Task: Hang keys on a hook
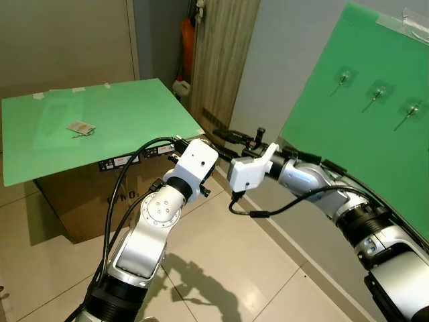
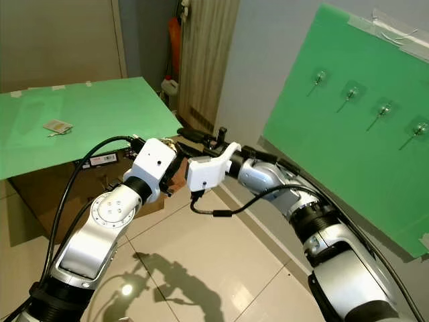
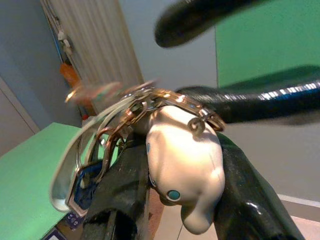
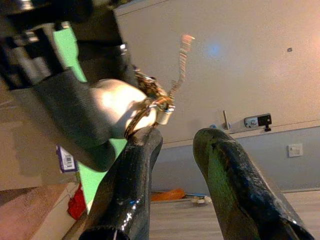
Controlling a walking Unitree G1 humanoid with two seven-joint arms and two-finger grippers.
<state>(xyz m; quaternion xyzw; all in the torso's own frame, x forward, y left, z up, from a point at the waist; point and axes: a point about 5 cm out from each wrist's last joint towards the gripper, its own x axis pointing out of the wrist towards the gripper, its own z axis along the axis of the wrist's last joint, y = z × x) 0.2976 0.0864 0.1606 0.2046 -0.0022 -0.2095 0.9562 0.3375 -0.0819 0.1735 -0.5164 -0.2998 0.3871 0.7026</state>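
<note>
Keys (image 3: 125, 117) on a ring, with a pale rounded charm (image 3: 185, 165), sit pinched between the two black fingers of my left gripper (image 3: 175, 200), which is closed tight on that charm. My right gripper (image 4: 175, 142) meets it just beside the near corner of the green table (image 1: 100, 121), fingers parted with one tip touching the ring. Both grippers are well apart from the green wall board (image 1: 362, 107) carrying the hooks (image 1: 343, 79). A small card (image 1: 80, 127) lies on the table.
</note>
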